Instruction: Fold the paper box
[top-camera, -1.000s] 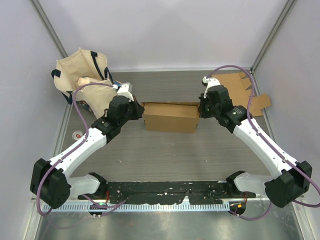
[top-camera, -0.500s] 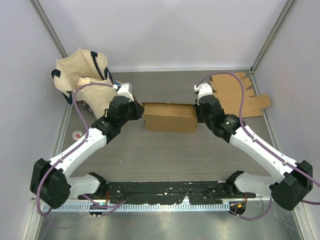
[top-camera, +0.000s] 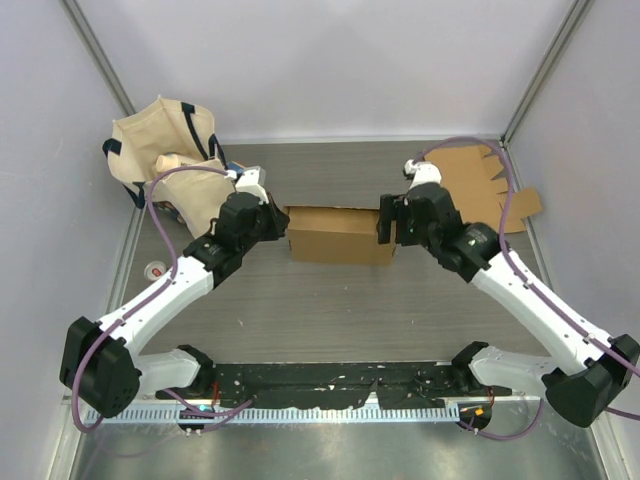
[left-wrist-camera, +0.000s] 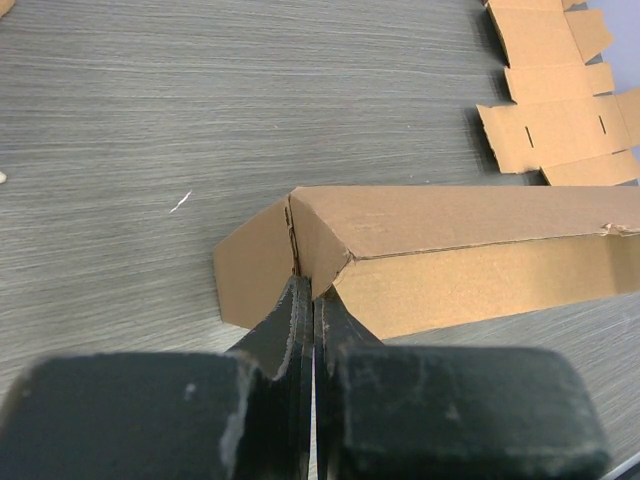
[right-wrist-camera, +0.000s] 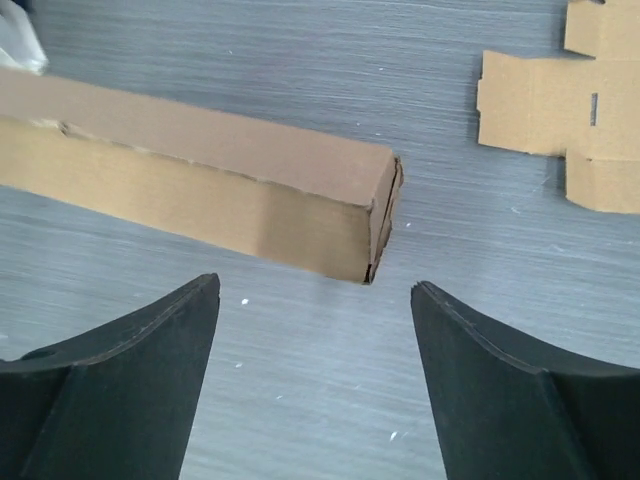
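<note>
Box (top-camera: 340, 234) on the counter (top-camera: 320, 320), lying between the two arms. In the past second the right gripper (right-wrist-camera: 312, 288) has backed off the box's right end and now faces it with jaws wide and nothing held; that end looks closed up. The left gripper (left-wrist-camera: 312, 300) stays pinched narrow on the box's left end, where one flap (left-wrist-camera: 252, 268) sticks out, probably the fold left to do.

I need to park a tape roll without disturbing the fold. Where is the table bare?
Widest: table between paper box and arm bases. A narrower strip runs behind the box. Crowded: tote bag back left, flat cardboard back right, left gripper and right gripper at the box ends.
</note>
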